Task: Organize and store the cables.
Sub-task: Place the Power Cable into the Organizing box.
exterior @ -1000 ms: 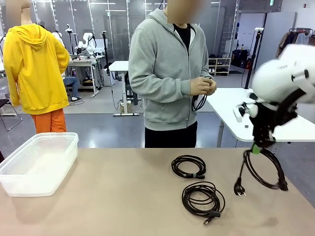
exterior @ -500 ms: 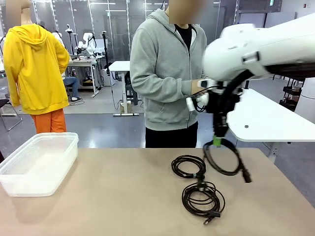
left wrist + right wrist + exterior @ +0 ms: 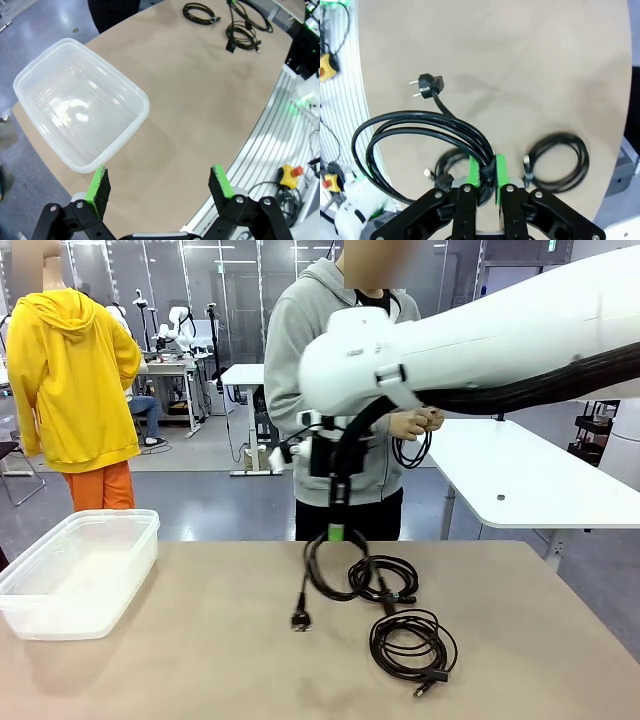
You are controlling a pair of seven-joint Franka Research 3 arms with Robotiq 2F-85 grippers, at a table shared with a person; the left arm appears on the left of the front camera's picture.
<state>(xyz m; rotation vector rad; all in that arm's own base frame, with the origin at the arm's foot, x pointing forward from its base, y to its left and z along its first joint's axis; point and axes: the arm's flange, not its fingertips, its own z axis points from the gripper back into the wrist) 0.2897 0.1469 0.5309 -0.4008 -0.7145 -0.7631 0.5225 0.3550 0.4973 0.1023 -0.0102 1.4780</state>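
Note:
My right gripper (image 3: 337,534) is shut on a coiled black cable (image 3: 309,565), which hangs above the middle of the table with its plug (image 3: 300,620) dangling near the surface. In the right wrist view the green pads (image 3: 475,167) of my right gripper (image 3: 487,166) clamp the coil (image 3: 475,142) at its tie, and the plug (image 3: 430,82) sticks out beyond it. Two more coiled cables (image 3: 385,578) (image 3: 412,642) lie on the table right of it. My left gripper (image 3: 160,184) is open, high above the table's near edge.
A clear plastic bin (image 3: 90,585) stands at the table's left end, and its rim (image 3: 145,107) shows below my left gripper. The person at the far side holds another black cable (image 3: 405,450) in both hands. A white table (image 3: 520,480) stands behind on the right.
My right arm has swung left with the cable, from the table's right edge to above its middle. The coils on the table have not moved.

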